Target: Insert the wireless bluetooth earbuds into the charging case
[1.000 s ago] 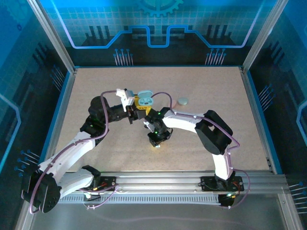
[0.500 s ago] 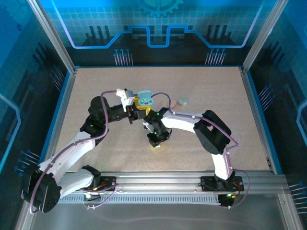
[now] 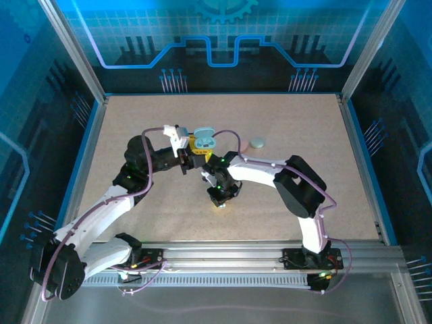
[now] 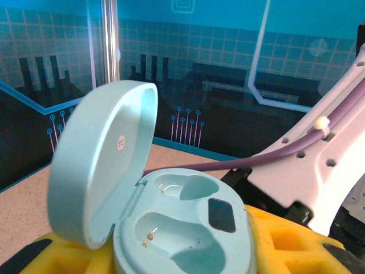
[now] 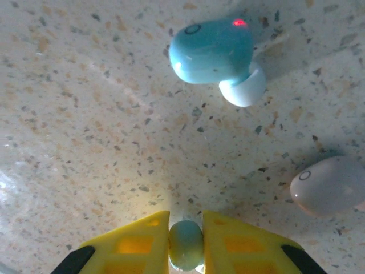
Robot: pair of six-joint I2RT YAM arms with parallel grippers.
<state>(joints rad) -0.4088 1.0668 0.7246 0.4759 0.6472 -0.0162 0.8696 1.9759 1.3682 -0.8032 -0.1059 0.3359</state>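
Nothing is seated yet: the open case (image 4: 194, 222), clamped between the left gripper (image 4: 171, 257) fingers, has both sockets empty. The right gripper (image 5: 186, 218) pinches one teal earbud (image 5: 186, 245) between nearly closed fingertips (lifted or not, I cannot tell). A second earbud (image 5: 214, 51) lies beyond the fingertips, and a pale earbud (image 5: 328, 185) lies to one side of them.

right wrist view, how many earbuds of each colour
teal-blue earbuds: 2, one loose on the table, one pinched in the right gripper
pale pink earbud: 1
total: 3
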